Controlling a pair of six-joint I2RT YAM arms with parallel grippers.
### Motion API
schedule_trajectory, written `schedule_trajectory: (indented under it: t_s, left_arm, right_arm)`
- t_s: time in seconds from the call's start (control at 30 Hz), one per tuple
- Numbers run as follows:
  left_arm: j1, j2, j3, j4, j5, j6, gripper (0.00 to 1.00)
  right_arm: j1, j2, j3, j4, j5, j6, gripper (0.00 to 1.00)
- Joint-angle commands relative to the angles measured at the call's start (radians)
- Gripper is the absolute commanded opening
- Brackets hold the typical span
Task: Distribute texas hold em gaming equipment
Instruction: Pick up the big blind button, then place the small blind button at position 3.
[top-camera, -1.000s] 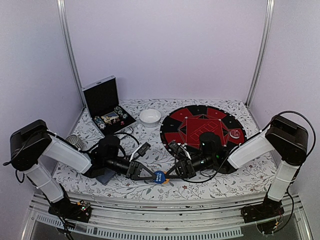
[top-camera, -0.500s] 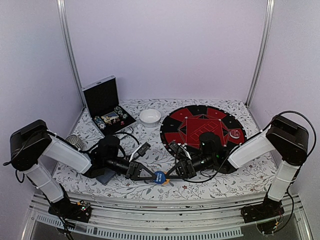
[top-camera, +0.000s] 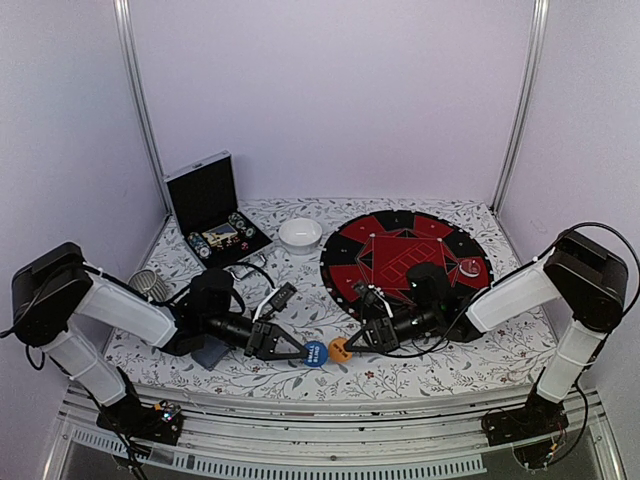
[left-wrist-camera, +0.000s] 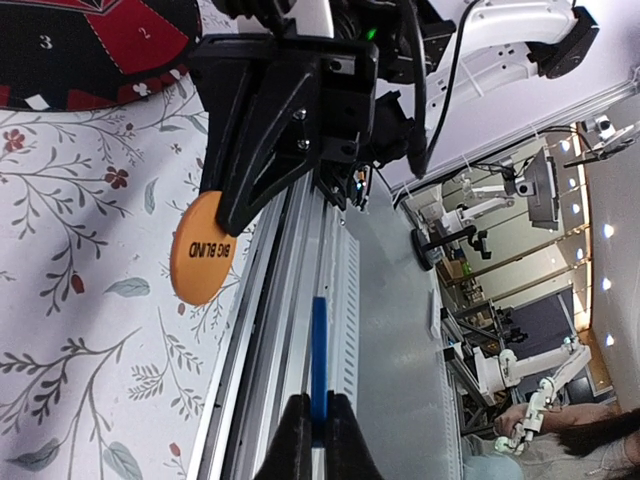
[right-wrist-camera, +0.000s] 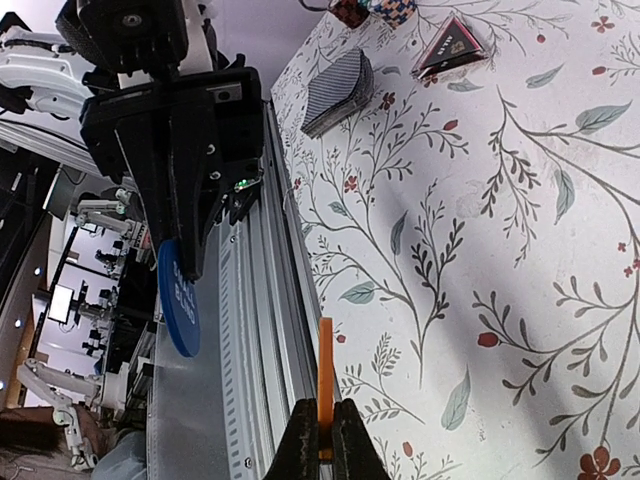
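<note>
The blue disc (top-camera: 315, 353) stands on edge, pinched in the left gripper (top-camera: 303, 349) near the front edge of the flowered table (top-camera: 450, 360). Just beside it, the orange disc (top-camera: 340, 350), lettered BIG BLIND, is clamped in the right gripper (top-camera: 354, 346). A stack of cards (right-wrist-camera: 338, 90) lies on the table by the left arm. At the back left, an open black case (top-camera: 203, 195) holds chips (top-camera: 225, 238). A white bowl (top-camera: 300, 235) stands between the case and a round red-and-black board (top-camera: 405, 255).

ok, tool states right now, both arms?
Left tool: shut on the blue disc, pinched at its edge.
Right tool: shut on the orange disc, pinched at its edge.
</note>
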Motion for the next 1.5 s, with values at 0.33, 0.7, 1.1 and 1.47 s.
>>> schedule_trajectory:
  t_s: [0.33,0.7,1.1,1.47]
  left_arm:
    - [0.06,-0.155,0.143,-0.549,-0.261,0.247,0.0]
    - [0.099,-0.17,0.249,-0.624,-0.259,0.268,0.0]
    - [0.073,-0.056,0.458,-0.746,-0.318,0.251,0.0]
    - [0.021,0.378,0.931,-0.905,-0.239,0.325,0.0]
  right_arm:
    - [-0.167,-0.301,0.022,-0.387,0.188,-0.042,0.02]
    - [-0.294,-0.547,0.093,-0.657,0.316,-0.101,0.02]
    - [-0.308,-0.706,0.143,-0.807,0.379,-0.119,0.02]
    - [-0.309,-0.772,0.185,-0.897,0.429,-0.136,0.02]
